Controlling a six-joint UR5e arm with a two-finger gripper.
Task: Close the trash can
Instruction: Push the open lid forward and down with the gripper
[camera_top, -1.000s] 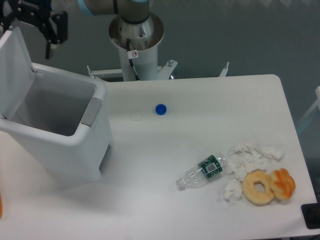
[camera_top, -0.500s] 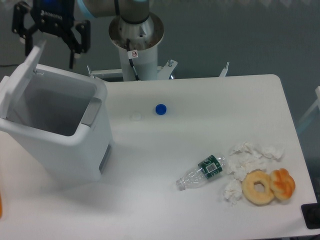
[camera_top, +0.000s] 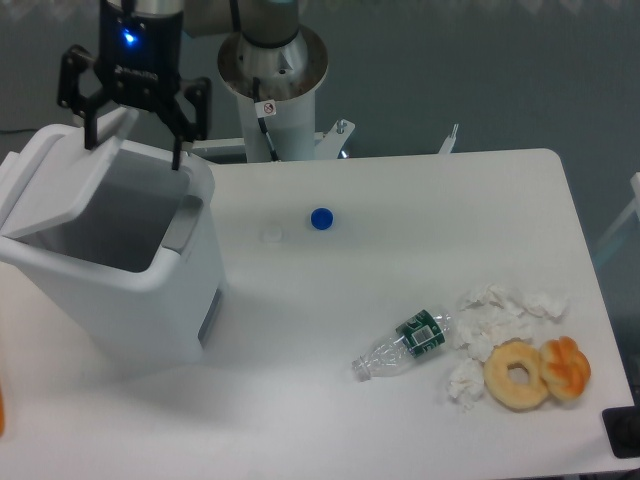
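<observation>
Overhead view of the white table (camera_top: 400, 200). On its right half lie a clear plastic bottle (camera_top: 403, 344) on its side with a green label, a cluster of crumpled white tissues (camera_top: 492, 322), a plain doughnut (camera_top: 517, 375) and, touching it on the right, an orange-brown pastry (camera_top: 566, 367). Near the middle, a blue bottle cap (camera_top: 321, 218) sits beside a small white cap (camera_top: 273, 234). All of these lie well apart from the bin. My arm's grey-and-white base column (camera_top: 272, 75) stands behind the table's far edge.

My gripper (camera_top: 132, 135) hangs over the back of the trash can (camera_top: 120, 265), with a blue light lit on its body. The jaws are spread wide, released, with nothing held between them. The left black finger (camera_top: 90, 125) is at the raised edge of the lid (camera_top: 62, 182); whether it actually touches cannot be told from this angle. The right finger (camera_top: 180, 140) points down at the can's rear rim.

The trash can occupies the table's left end. Its lid is hinged on the left side and tilted part-way over the opening, so the can is not yet shut. A grey latch tab (camera_top: 180, 224) shows on the right rim. The interior that is visible appears grey and shows no contents; the part under the lid is hidden.
</observation>
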